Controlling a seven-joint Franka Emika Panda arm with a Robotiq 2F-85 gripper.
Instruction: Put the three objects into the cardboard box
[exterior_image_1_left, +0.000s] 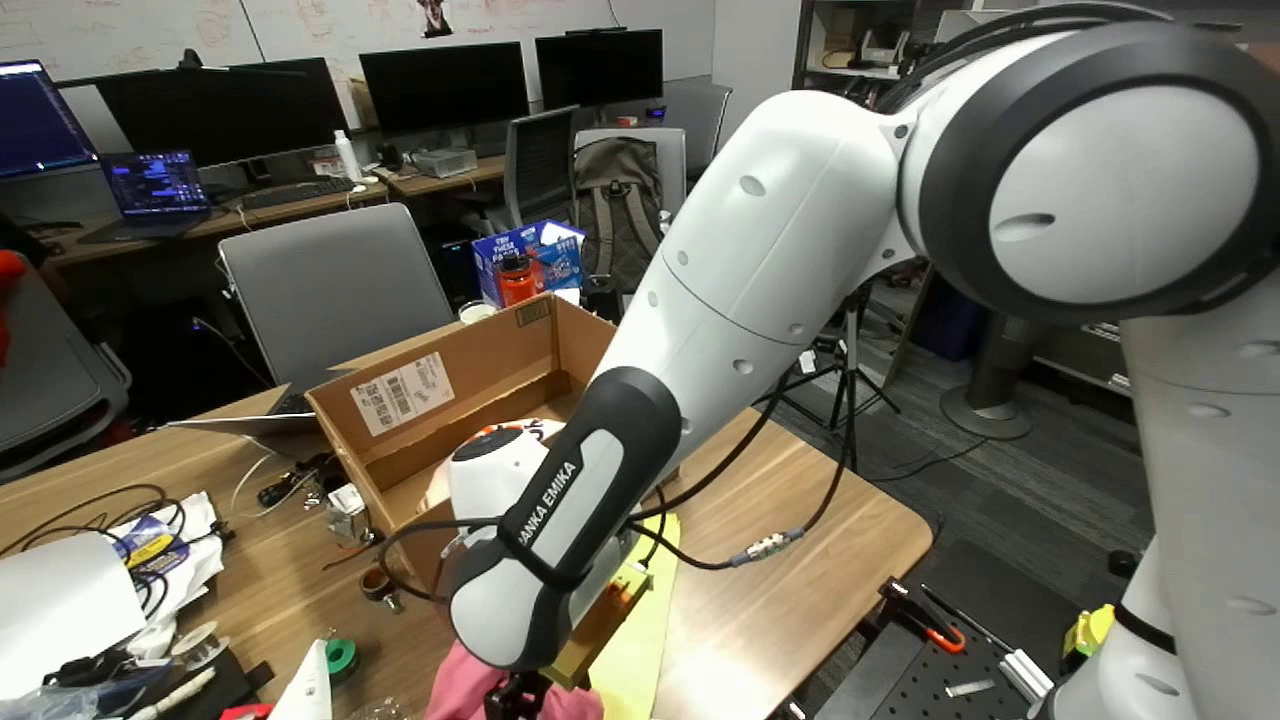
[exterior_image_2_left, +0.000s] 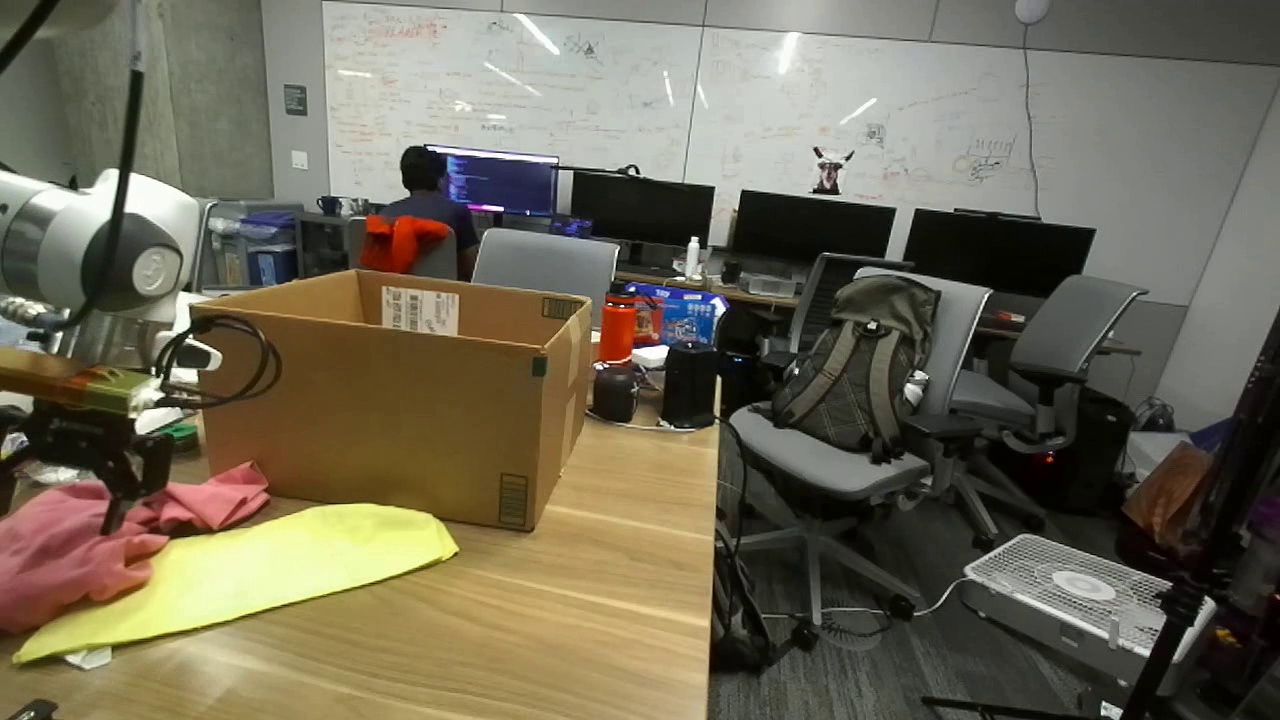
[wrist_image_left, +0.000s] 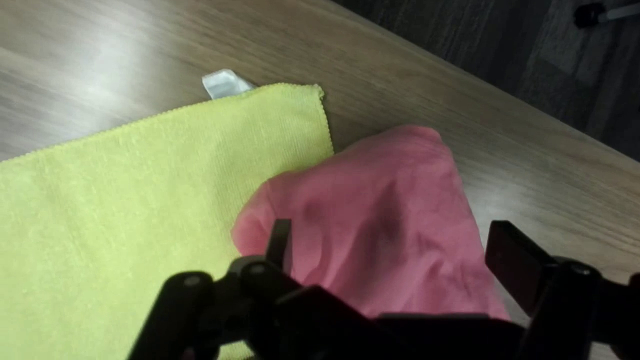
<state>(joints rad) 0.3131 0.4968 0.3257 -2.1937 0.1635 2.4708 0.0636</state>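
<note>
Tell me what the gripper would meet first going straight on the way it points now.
Most likely the pink cloth, which lies beneath the open gripper; whether they already touch, the pictures leave unclear.

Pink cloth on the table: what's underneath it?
In the wrist view, the pink cloth lies over part of a yellow cloth; the wooden table shows past its upper edge. Whatever is beneath its middle is covered, so I can't tell.
</note>
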